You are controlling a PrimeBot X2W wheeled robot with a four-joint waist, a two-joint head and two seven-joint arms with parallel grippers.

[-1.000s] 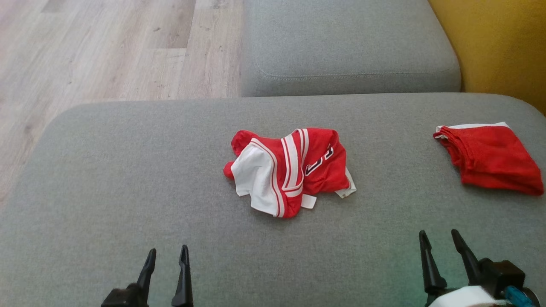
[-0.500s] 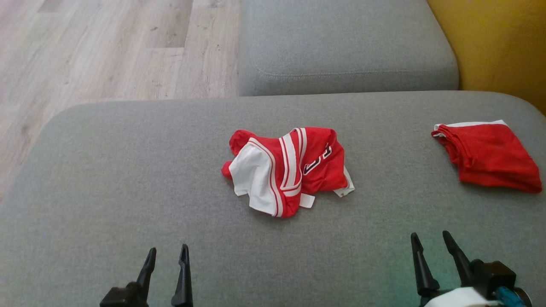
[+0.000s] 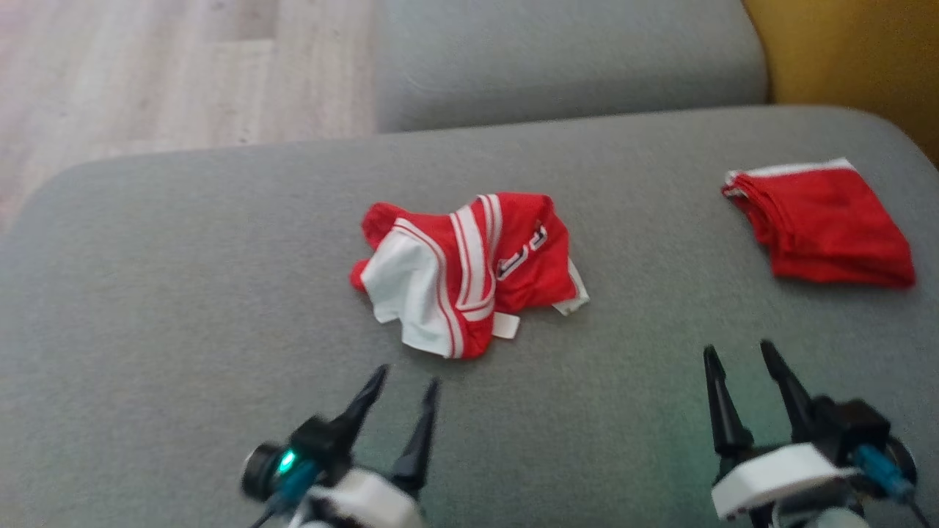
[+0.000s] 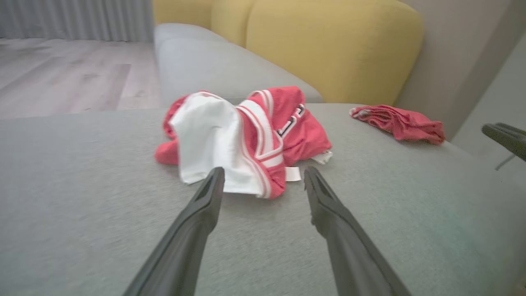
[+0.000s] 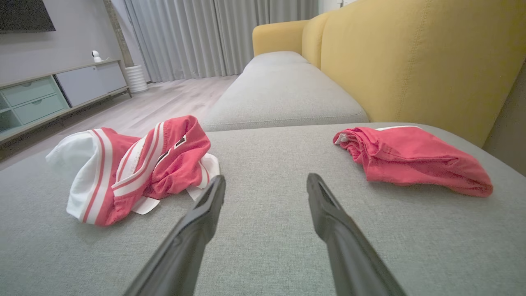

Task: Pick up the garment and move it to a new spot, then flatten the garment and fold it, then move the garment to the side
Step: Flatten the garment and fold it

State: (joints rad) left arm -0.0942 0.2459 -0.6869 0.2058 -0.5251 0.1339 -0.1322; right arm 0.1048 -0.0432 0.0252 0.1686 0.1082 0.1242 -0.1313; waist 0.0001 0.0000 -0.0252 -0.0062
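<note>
Jersey (image 3: 469, 271) crumpled at centre of cushion (image 3: 183, 293); folded red garment (image 3: 821, 227) near its right edge. Left gripper (image 3: 408, 375), right gripper (image 3: 738, 347): open, empty.

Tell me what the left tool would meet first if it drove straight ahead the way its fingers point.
Most likely the crumpled garment: the open left tool aims at its near white-and-red edge, with bare cushion between. Depth is unclear, so it might graze the cushion first.
</note>
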